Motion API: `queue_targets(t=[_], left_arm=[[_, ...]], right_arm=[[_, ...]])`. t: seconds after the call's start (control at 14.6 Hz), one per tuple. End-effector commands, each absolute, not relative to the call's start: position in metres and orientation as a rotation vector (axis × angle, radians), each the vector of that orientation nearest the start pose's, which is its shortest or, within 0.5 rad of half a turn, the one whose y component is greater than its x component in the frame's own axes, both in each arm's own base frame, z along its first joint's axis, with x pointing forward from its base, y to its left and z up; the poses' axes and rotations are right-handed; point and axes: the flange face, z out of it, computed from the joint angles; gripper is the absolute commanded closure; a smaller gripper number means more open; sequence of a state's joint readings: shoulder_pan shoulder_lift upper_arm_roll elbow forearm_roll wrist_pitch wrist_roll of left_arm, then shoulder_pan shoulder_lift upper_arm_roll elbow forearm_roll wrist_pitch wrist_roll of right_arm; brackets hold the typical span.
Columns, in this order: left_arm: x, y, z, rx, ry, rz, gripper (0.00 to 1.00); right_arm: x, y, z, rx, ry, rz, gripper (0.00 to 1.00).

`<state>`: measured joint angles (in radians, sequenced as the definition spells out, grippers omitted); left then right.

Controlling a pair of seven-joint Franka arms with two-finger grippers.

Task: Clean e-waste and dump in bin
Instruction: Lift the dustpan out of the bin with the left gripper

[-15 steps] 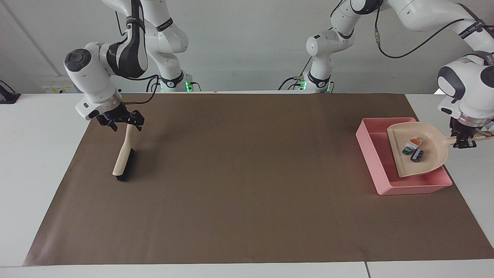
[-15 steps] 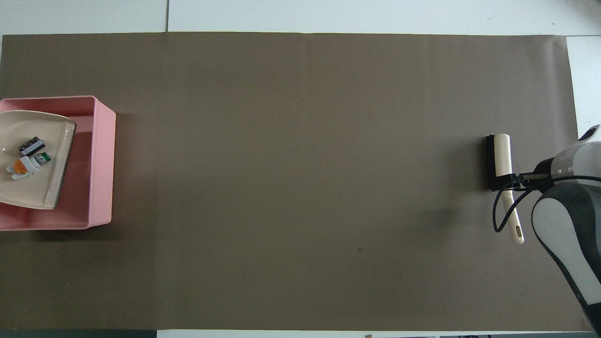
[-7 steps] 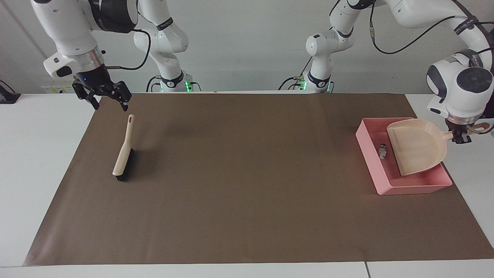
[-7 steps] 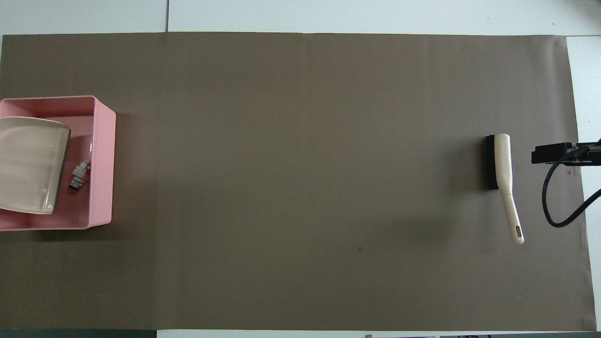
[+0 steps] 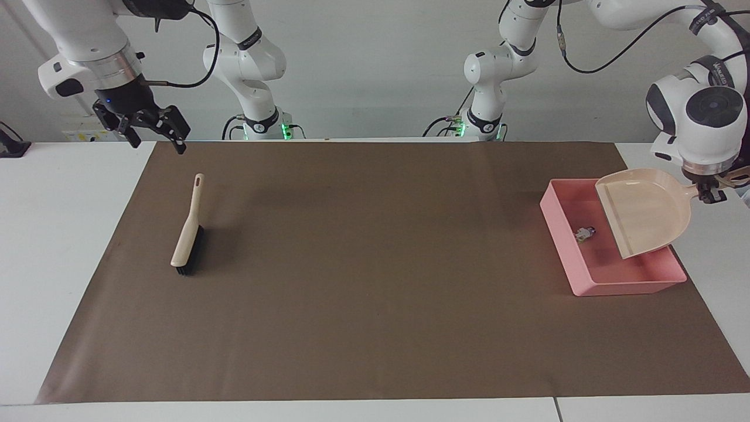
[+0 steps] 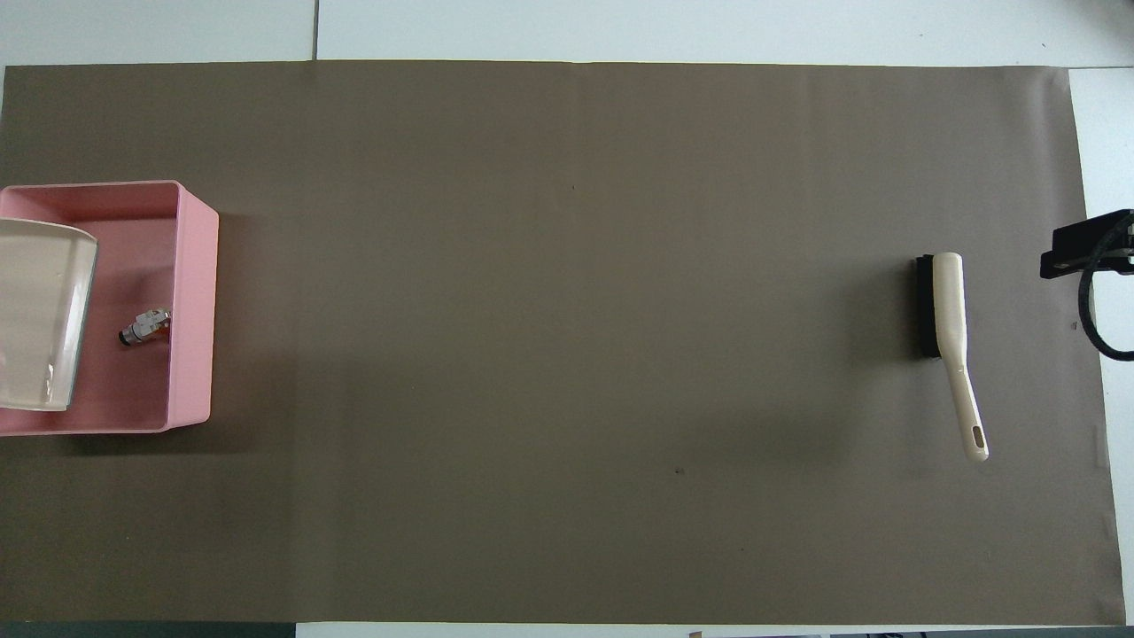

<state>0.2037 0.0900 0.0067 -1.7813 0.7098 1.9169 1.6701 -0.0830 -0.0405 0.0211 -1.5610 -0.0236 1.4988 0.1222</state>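
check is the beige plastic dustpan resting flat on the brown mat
No, the beige plastic dustpan is held tilted above the shallow pink plastic tray by the left claw, off the brown mat.

Left hand (image 5: 711,193) clamped, raised; right hand (image 5: 153,130) open, raised.

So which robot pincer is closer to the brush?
The right pincer. It hangs open in the air above the mat's edge near the brush handle. The left pincer is at the other end of the table, holding the dustpan over the pink bin.
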Motion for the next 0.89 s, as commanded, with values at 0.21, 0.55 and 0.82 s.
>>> queue_targets(t=[0.21, 0.55, 0.82], left_arm=[[0.564, 0.073, 0.552, -1.646, 2.029, 0.7, 1.0], [0.542, -0.015, 0.526, -1.774, 2.087, 0.522, 1.0], [0.526, -0.06, 0.491, -1.795, 2.213, 0.389, 1.0]], right_arm=[[0.529, -0.032, 0.663, -3.164, 0.295, 0.103, 0.0], [0.532, -0.029, 0.657, -3.171, 0.224, 0.082, 0.0], [0.531, -0.019, 0.655, -3.173, 0.185, 0.091, 0.0]])
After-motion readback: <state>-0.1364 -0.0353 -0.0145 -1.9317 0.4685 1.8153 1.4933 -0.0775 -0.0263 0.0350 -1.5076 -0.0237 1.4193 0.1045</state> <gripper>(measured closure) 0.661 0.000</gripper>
